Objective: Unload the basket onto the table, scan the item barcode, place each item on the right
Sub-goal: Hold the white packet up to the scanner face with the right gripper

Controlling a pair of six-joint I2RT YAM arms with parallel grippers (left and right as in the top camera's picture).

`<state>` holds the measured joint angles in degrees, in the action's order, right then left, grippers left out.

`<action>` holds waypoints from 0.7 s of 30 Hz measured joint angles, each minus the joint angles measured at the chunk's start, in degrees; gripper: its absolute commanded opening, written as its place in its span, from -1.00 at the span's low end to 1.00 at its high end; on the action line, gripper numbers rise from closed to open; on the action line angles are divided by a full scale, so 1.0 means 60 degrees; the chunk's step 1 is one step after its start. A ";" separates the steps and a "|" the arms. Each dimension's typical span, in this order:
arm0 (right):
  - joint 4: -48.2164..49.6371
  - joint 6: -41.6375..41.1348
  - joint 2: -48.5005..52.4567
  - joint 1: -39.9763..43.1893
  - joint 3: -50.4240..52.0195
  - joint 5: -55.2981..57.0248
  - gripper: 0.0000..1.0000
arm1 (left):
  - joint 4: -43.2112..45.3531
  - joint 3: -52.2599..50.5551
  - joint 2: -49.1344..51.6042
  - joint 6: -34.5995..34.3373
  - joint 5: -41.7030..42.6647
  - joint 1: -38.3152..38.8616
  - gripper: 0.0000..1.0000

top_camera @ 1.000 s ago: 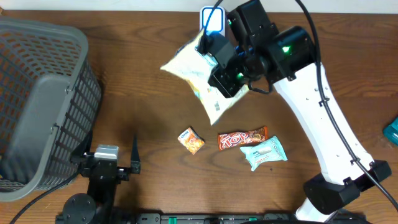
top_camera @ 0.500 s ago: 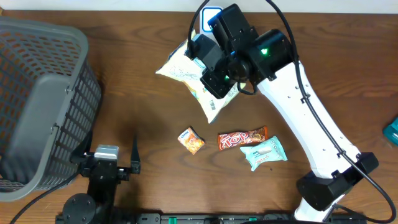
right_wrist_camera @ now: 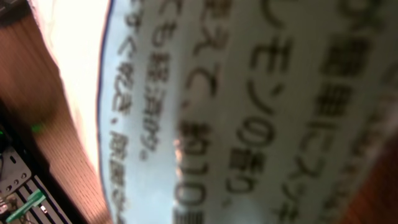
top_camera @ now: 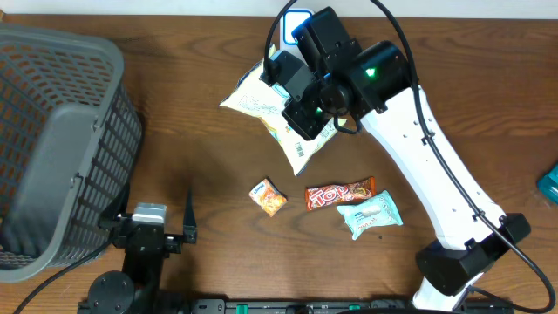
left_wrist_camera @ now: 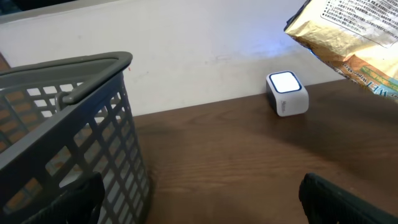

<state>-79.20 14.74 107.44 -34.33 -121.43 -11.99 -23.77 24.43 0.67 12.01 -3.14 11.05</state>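
Note:
My right gripper [top_camera: 302, 98] is shut on a pale yellow bag of cleaning product and holds it above the table, just left of and in front of the scanner. The scanner [top_camera: 297, 25] is a small white box with a blue-lit top at the table's back edge, partly hidden by the arm. The left wrist view shows the scanner [left_wrist_camera: 287, 93] glowing, with the bag [left_wrist_camera: 348, 31] hanging at the upper right. The bag's printed side [right_wrist_camera: 249, 112] fills the right wrist view, blurred, and hides the fingers. My left gripper [top_camera: 148, 220] rests open and empty at the front left [left_wrist_camera: 205, 205].
A grey mesh basket [top_camera: 52, 148] stands at the left, close beside the left gripper [left_wrist_camera: 62, 124]. On the table in front lie a small orange packet [top_camera: 268, 197], a brown Top bar [top_camera: 340, 194] and a pale teal packet [top_camera: 370, 215]. A teal object [top_camera: 549, 185] sits at the right edge.
The right arm carried the bag a little to the left, nearer the scanner's front, then held still. The left arm stayed put.

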 measured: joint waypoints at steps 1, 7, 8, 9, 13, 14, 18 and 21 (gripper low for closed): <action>0.0000 0.0000 0.0000 0.0000 0.0000 0.0000 -0.97 | 0.0000 0.0000 0.0000 0.0004 0.0000 0.0000 1.00; -0.0004 0.0000 0.0000 0.0000 0.0000 0.0000 -0.97 | 0.0000 0.0000 0.0000 0.0004 -0.0004 0.0000 1.00; -0.0004 0.0000 0.0000 0.0000 0.0000 0.0004 -0.97 | 0.0000 0.0000 0.0000 0.0000 0.0000 0.0000 1.00; 0.0000 0.0000 0.0000 0.0000 0.0000 0.0000 -0.97 | 0.0000 0.0000 0.0000 0.0000 0.0000 0.0000 1.00; 0.0011 0.0000 0.0000 0.0000 0.0000 0.0004 -0.97 | 0.0000 0.0000 0.0000 0.0000 0.0000 0.0000 1.00; 0.0022 0.0000 0.0000 0.0000 0.0000 0.0004 -0.97 | 0.0000 0.0000 0.0000 0.0000 0.0000 0.0000 1.00; 0.0138 0.0004 0.0000 0.0000 0.0000 0.0004 -0.97 | 0.0000 0.0000 0.0000 0.0000 0.0000 0.0000 1.00; 0.0393 0.0022 0.0022 0.0000 0.0004 0.0004 -0.98 | 0.0000 0.0000 0.0000 0.0000 0.0000 0.0000 1.00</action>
<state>-76.84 14.87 107.57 -34.33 -121.40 -11.97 -23.77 24.43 0.67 12.01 -3.14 11.05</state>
